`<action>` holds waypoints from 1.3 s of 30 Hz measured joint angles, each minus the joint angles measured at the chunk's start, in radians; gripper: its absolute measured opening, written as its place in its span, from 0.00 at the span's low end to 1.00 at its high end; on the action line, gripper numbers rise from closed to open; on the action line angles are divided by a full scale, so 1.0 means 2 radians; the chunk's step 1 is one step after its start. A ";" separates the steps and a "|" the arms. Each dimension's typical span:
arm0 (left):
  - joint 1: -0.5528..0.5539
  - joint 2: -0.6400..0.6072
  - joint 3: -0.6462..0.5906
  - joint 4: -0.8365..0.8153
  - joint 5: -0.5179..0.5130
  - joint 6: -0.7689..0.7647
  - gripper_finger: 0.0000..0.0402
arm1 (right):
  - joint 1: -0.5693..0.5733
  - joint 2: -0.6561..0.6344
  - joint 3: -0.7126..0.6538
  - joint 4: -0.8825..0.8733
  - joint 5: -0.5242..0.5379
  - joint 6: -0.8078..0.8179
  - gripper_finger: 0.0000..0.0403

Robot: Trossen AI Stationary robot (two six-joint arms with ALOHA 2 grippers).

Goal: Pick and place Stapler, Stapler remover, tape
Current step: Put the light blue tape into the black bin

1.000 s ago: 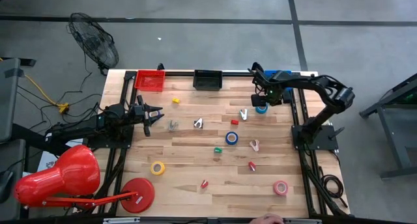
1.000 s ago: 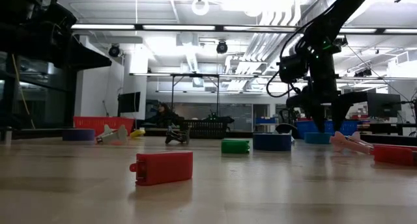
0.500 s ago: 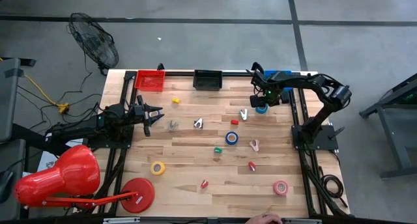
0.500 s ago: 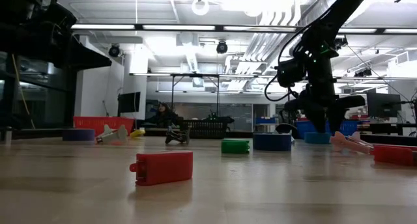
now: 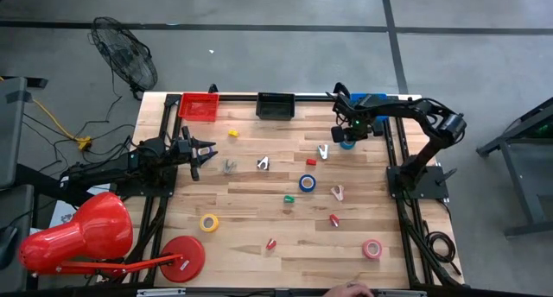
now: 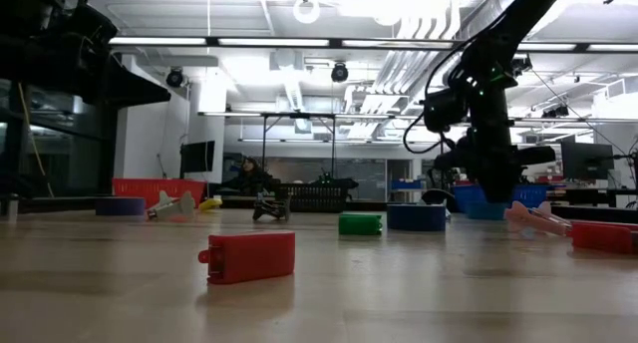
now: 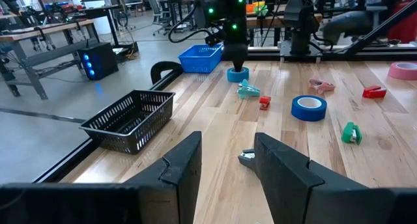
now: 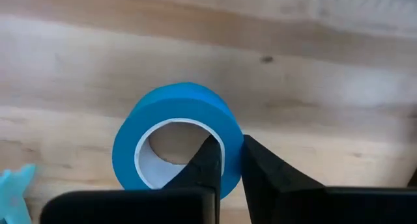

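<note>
Tape roll, blue, pinched through its wall by the right claw.
Lift straight off the tabletop, upper right of the high view; left claw waits, half-open, empty.

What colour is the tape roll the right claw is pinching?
Blue tape roll; right wrist view shows it best.

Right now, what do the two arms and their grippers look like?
Both arms are dark, jointed links. The left gripper has two broad, flat black fingers. The right gripper has the same black fingers; green lights glow on its wrist, and a black cable loops beside it.
</note>
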 joint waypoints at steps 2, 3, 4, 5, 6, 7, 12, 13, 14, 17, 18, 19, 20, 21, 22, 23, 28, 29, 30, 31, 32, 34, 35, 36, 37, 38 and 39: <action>0.000 0.000 0.000 0.000 0.000 0.000 0.34 | 0.003 -0.008 0.006 0.003 0.001 0.000 0.07; 0.000 0.000 0.000 0.000 0.000 0.000 0.34 | 0.005 -0.015 0.010 0.003 0.001 0.000 0.07; 0.000 0.000 0.000 0.000 0.000 0.000 0.34 | 0.007 -0.020 0.016 0.002 -0.001 0.000 0.07; 0.000 0.000 0.000 0.000 0.000 0.000 0.34 | 0.009 -0.024 0.024 0.002 -0.002 0.000 0.07; 0.000 0.000 0.000 0.000 0.000 0.000 0.34 | 0.012 -0.028 0.034 0.002 -0.004 0.000 0.07; 0.000 0.000 0.000 0.000 0.000 0.000 0.34 | 0.014 -0.029 0.046 0.001 -0.008 0.000 0.07; 0.000 0.000 0.000 0.000 0.000 0.000 0.34 | 0.022 -0.019 0.129 0.003 -0.020 -0.021 0.07; 0.000 0.000 0.000 0.000 0.000 0.000 0.34 | 0.023 -0.011 0.150 0.005 -0.020 -0.028 0.07; 0.000 0.000 0.000 0.000 0.000 0.000 0.34 | 0.023 -0.001 0.171 0.005 -0.018 -0.038 0.07; 0.000 0.000 0.000 0.000 0.000 0.000 0.34 | 0.024 0.033 0.233 0.005 -0.017 -0.085 0.07; 0.000 0.000 0.000 0.000 0.000 0.000 0.34 | 0.024 0.046 0.254 0.005 -0.018 -0.103 0.07; 0.000 0.000 0.000 0.000 0.000 0.000 0.34 | 0.024 0.060 0.273 0.004 -0.018 -0.122 0.07; 0.000 0.000 0.000 0.000 0.000 0.000 0.34 | 0.026 0.075 0.292 0.003 -0.020 -0.140 0.07; 0.000 0.000 0.000 0.000 0.000 0.000 0.34 | 0.028 0.091 0.312 0.003 -0.022 -0.158 0.07; 0.000 0.000 0.000 0.000 0.000 0.000 0.34 | 0.029 0.107 0.332 0.000 -0.023 -0.173 0.07; 0.000 0.000 0.000 0.000 0.000 0.000 0.34 | 0.031 0.123 0.353 -0.004 -0.026 -0.187 0.07; 0.000 0.000 0.000 0.000 0.000 0.000 0.34 | 0.044 0.202 0.456 -0.033 -0.030 -0.231 0.07; 0.000 0.000 0.000 0.000 0.000 0.000 0.34 | 0.046 0.218 0.475 -0.038 -0.029 -0.235 0.07; 0.000 0.000 0.000 0.000 0.000 0.000 0.34 | 0.048 0.231 0.493 -0.043 -0.029 -0.236 0.07; 0.000 0.000 0.000 0.000 0.000 0.000 0.34 | 0.049 0.244 0.510 -0.046 -0.029 -0.236 0.07; 0.000 0.000 0.000 0.000 0.000 0.000 0.34 | 0.051 0.258 0.526 -0.050 -0.029 -0.236 0.07; 0.000 0.000 0.000 0.000 0.000 0.000 0.34 | 0.054 0.281 0.555 -0.057 -0.028 -0.235 0.07; 0.000 0.000 0.000 0.000 0.000 0.000 0.34 | 0.056 0.292 0.569 -0.061 -0.028 -0.233 0.07; 0.000 0.000 0.000 0.000 0.000 0.000 0.34 | 0.057 0.303 0.582 -0.065 -0.028 -0.230 0.07; 0.000 0.000 0.000 0.000 0.000 0.000 0.34 | 0.058 0.312 0.593 -0.069 -0.027 -0.225 0.07; 0.000 0.000 0.000 0.000 0.000 0.000 0.34 | 0.058 0.321 0.605 -0.073 -0.025 -0.220 0.07; 0.000 0.000 0.000 0.000 0.000 0.000 0.34 | 0.059 0.330 0.614 -0.077 -0.022 -0.212 0.07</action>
